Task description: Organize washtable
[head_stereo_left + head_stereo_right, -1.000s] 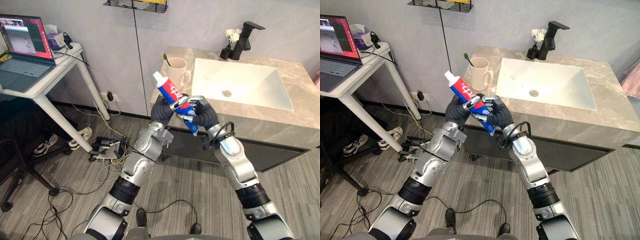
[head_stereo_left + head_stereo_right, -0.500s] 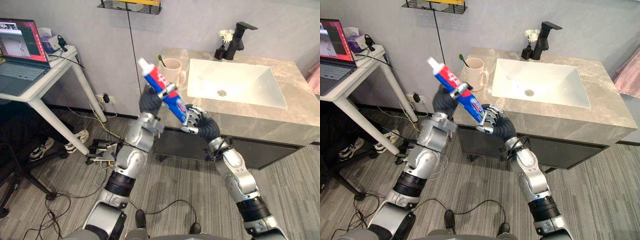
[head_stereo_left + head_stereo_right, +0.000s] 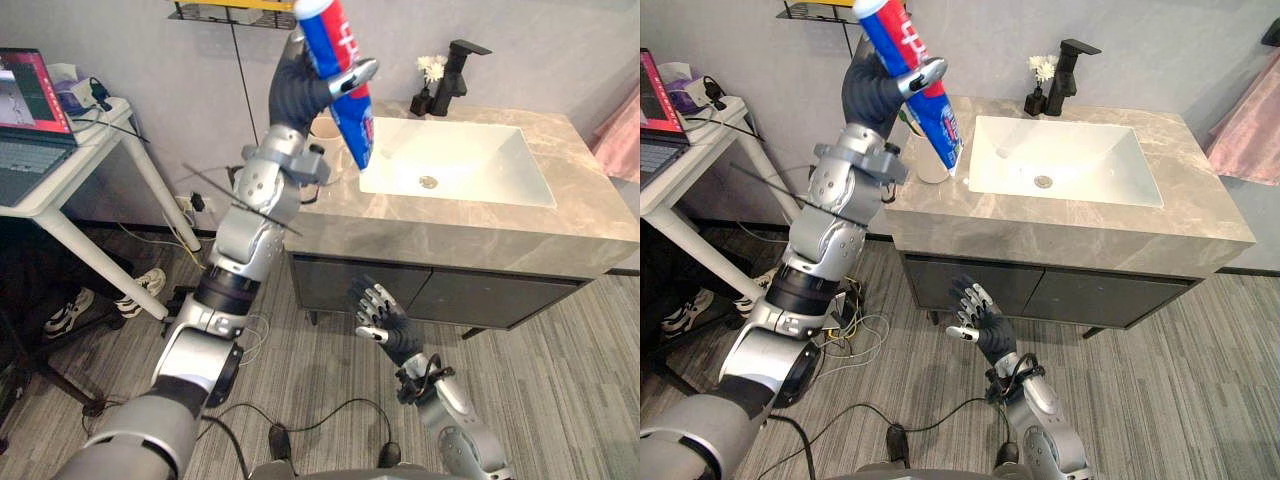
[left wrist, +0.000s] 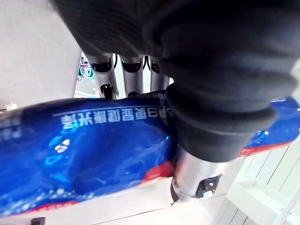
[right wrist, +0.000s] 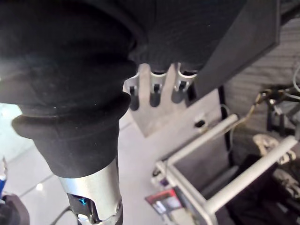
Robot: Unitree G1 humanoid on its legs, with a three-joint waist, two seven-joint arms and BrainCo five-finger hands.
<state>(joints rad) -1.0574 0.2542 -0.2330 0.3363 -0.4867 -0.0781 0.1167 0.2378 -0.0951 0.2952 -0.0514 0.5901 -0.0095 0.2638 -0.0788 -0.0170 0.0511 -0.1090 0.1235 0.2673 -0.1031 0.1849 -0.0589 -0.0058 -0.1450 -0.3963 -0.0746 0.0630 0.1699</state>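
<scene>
A big blue, red and white toothpaste tube (image 3: 340, 60) is held high over the left end of the washtable counter (image 3: 450, 235), its flat end pointing down. My left hand (image 3: 300, 90) is shut on the tube's middle; in the left wrist view the fingers (image 4: 131, 75) curl over the tube (image 4: 93, 154). A beige cup (image 3: 322, 128) stands on the counter just behind the tube, partly hidden. My right hand (image 3: 380, 318) hangs low in front of the dark cabinet, open and holding nothing, its fingers (image 5: 154, 89) straight.
A white sink basin (image 3: 470, 160) fills the counter's middle, with a black faucet (image 3: 460, 65) and a small flower vase (image 3: 425, 90) behind it. A white table (image 3: 60, 170) with a laptop stands at the left. A wire shelf (image 3: 215, 12) hangs on the wall.
My right hand let go of the tube, opened and dropped in front of the cabinet. My left arm lifted the tube high over the counter's left end. The camera also shifted.
</scene>
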